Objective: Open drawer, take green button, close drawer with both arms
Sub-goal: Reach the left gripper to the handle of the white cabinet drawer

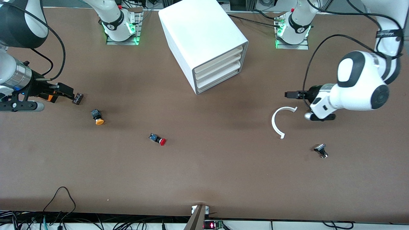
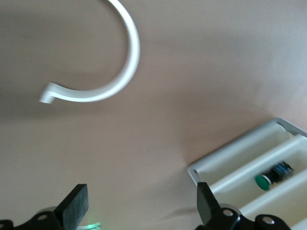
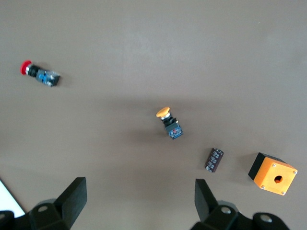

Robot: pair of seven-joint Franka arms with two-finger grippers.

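Note:
The white cabinet (image 1: 204, 44) stands at the robots' edge of the table, its drawers (image 1: 217, 72) all pushed in flush. In the left wrist view the green button (image 2: 264, 181) lies in one of its trays (image 2: 240, 167), seen over the low front. My left gripper (image 1: 289, 94) is open and empty over the table above a white C-shaped ring, pointing toward the cabinet; it also shows in the left wrist view (image 2: 141, 207). My right gripper (image 1: 67, 91) is open and empty at the right arm's end of the table, and shows in the right wrist view (image 3: 139, 203).
The white ring (image 1: 278, 123) (image 2: 122, 57) lies near the left gripper, and a small black part (image 1: 321, 150) lies nearer the camera. An orange-capped button (image 1: 97, 117) (image 3: 169, 122), a red-capped button (image 1: 158, 139) (image 3: 38, 73), a dark capacitor (image 1: 78, 98) (image 3: 214, 159) and an orange box (image 3: 272, 173) lie toward the right arm's end.

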